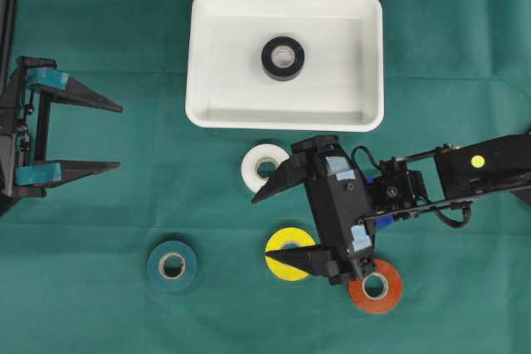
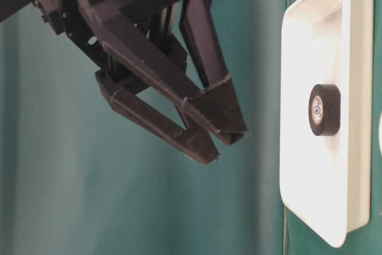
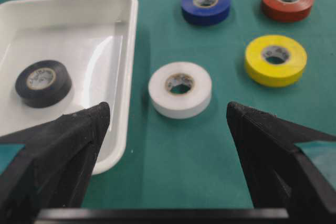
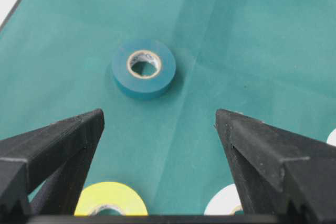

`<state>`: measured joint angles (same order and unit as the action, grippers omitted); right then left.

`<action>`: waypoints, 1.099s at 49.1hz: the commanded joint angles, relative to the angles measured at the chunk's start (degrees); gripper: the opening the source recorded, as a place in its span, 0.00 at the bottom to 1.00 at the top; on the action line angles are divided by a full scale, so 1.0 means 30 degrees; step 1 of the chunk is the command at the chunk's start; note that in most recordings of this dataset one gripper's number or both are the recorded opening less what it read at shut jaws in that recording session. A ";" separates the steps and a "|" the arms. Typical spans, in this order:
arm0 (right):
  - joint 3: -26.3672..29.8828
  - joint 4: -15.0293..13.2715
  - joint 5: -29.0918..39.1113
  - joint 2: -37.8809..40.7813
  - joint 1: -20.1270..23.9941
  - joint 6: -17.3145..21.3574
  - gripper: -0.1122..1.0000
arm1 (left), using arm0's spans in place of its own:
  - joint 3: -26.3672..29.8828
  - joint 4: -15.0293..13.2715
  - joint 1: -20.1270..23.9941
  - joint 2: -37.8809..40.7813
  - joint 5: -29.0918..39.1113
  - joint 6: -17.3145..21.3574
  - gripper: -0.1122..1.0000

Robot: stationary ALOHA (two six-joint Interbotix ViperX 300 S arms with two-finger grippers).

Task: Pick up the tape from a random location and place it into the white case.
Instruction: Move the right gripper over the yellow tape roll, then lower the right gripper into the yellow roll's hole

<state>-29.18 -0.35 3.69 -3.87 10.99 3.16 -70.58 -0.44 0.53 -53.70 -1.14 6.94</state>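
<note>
Hovering wide open and empty, the right gripper [image 1: 284,225] nears loose rolls; one black tape [image 1: 283,58] sits in the white case [image 1: 207,55], left gripper [image 1: 116,138] open, empty.

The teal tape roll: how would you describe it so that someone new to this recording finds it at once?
Start from the white case at the top of the green cloth, then look toward its lower left. The teal tape roll lies flat there, alone. Unlike the white, yellow and orange rolls clustered under the right arm, it nearly matches the cloth's colour.

The whole work surface is covered by a green cloth [image 1: 99,22], faintly creased in places. Soft, even light is cast from above, apparently; no walls can be made out.
</note>
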 commanded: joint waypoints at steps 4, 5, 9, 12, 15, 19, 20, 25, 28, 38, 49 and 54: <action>0.0557 0.0088 0.0117 -0.0205 0.0088 0.0059 0.93 | 0.0234 -0.0029 -0.0029 0.0088 -0.0029 -0.0029 0.97; 0.0557 0.0088 0.0205 -0.0205 0.0088 0.0088 0.93 | 0.0234 -0.0029 -0.0029 0.0088 0.0000 -0.0029 0.97; 0.0645 0.0088 0.0820 -0.0176 0.0088 0.0352 0.93 | 0.0234 -0.0029 -0.0029 0.0088 0.0000 -0.0029 0.97; 0.0762 0.0088 0.1494 -0.0146 0.0088 0.0645 0.93 | 0.0234 -0.0029 -0.0029 0.0088 0.0000 -0.0029 0.97; 0.0967 0.0059 0.2285 -0.0117 0.0088 0.0908 0.93 | 0.0234 0.0000 0.0000 0.0088 0.0000 -0.0029 0.97; 0.1289 0.0059 0.3516 0.0000 0.0088 0.1201 0.93 | 0.0264 -0.0029 -0.0029 0.0088 0.0000 -0.0029 0.97; 0.1406 0.0059 0.3809 0.0029 0.0088 0.1289 0.93 | 0.0264 -0.0029 -0.0029 0.0088 0.0000 -0.0029 0.97; 0.2021 0.0000 0.5713 0.0381 0.0059 0.1729 0.93 | 0.0264 -0.0029 -0.0029 0.0088 0.0000 -0.0029 0.97; 0.2432 0.0000 0.6885 0.0586 0.0059 0.1904 0.93 | 0.0264 -0.0029 -0.0029 0.0088 0.0000 -0.0029 0.97; 0.3838 -0.0117 1.0488 0.1523 0.0029 0.2080 0.93 | 0.0264 -0.0029 -0.0029 0.0088 0.0000 -0.0029 0.97; 0.4922 -0.0322 1.2949 0.2168 0.0029 0.2109 0.93 | 0.0234 0.0000 -0.0029 0.0088 0.0000 -0.0029 0.97; 0.5098 -0.0352 1.3066 0.2256 0.0029 0.2080 0.93 | 0.0264 0.0000 -0.0029 0.0117 0.0000 -0.0029 0.97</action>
<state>-15.56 -1.32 42.63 3.43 10.99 9.32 -70.49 -0.35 0.53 -53.70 -0.97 6.94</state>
